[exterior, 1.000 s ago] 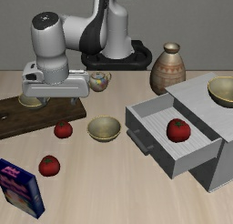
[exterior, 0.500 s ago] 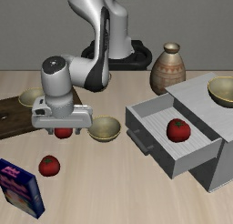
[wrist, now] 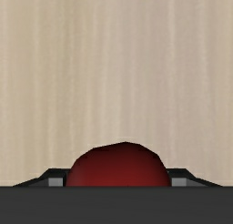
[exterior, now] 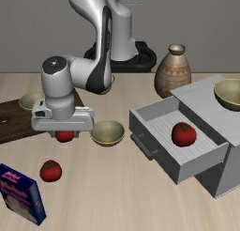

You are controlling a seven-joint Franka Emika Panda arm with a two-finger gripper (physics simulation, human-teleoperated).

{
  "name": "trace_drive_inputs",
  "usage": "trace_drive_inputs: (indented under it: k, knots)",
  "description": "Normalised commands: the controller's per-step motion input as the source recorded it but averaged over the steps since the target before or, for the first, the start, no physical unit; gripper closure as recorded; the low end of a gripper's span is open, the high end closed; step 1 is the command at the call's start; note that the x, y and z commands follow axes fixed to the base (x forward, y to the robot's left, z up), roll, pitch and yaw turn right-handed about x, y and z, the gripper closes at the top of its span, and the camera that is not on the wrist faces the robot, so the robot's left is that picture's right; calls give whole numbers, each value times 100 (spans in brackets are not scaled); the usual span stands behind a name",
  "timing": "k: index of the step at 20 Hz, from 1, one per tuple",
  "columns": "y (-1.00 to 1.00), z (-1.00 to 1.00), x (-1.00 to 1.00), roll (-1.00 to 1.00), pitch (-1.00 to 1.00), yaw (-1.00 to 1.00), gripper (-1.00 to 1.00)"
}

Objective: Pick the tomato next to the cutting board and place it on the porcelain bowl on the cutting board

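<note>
Lying nearest on the worktop (exterior: pixel 112 192) are a blue box (exterior: pixel 22 192) and 1 spare tomato (exterior: pixel 51 170). Behind them the jaws are closed on the tomato (wrist: pixel 118 166) just beside the cutting board (exterior: pixel 11 125), gripping it; the porcelain bowl (exterior: pixel 31 100) sits on that board, farther back.

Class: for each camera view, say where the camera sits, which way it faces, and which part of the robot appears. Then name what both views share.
Exterior view: sits in front of and above the table, facing the robot; shows the arm and gripper low over a tomato beside the cutting board.
Wrist view: sits on the hand, facing straight down at the table; the gripper's dark body shows.
Shared: that tomato and the table's wood surface.
</note>
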Motion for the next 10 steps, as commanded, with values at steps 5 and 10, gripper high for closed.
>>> trace_drive_inputs:
  k: [5,10]
  knots:
    - [0,20,0,0,0,0,100]
    - [0,100,0,0,0,0,100]
